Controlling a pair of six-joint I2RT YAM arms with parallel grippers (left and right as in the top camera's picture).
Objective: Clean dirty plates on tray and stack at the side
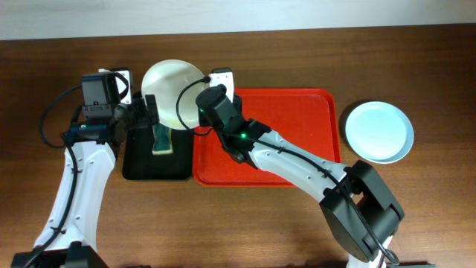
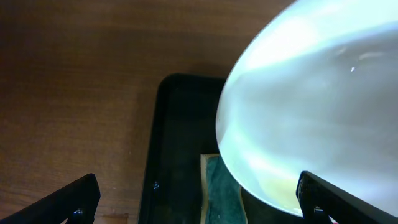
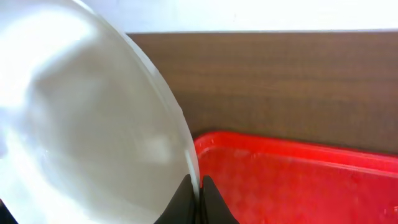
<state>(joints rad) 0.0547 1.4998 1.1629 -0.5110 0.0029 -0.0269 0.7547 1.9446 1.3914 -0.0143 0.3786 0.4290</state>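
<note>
My right gripper (image 1: 195,113) is shut on the rim of a white plate (image 1: 169,89), holding it tilted on edge above the black tray (image 1: 141,160). In the right wrist view the jaws (image 3: 199,186) pinch the plate's rim (image 3: 93,124). The left wrist view shows the plate's face (image 2: 311,106) with a yellowish smear at its low edge. My left gripper (image 1: 141,112) is open beside the plate, fingers wide apart (image 2: 199,199), over the green sponge (image 2: 221,186). The red tray (image 1: 290,119) holds no plates. Pale mint-blue plates (image 1: 378,131) sit stacked at the right.
A green sponge (image 1: 162,140) lies on the narrow black tray left of the red tray. White camera mounts sit on both grippers. Brown wooden table (image 1: 416,216) all around.
</note>
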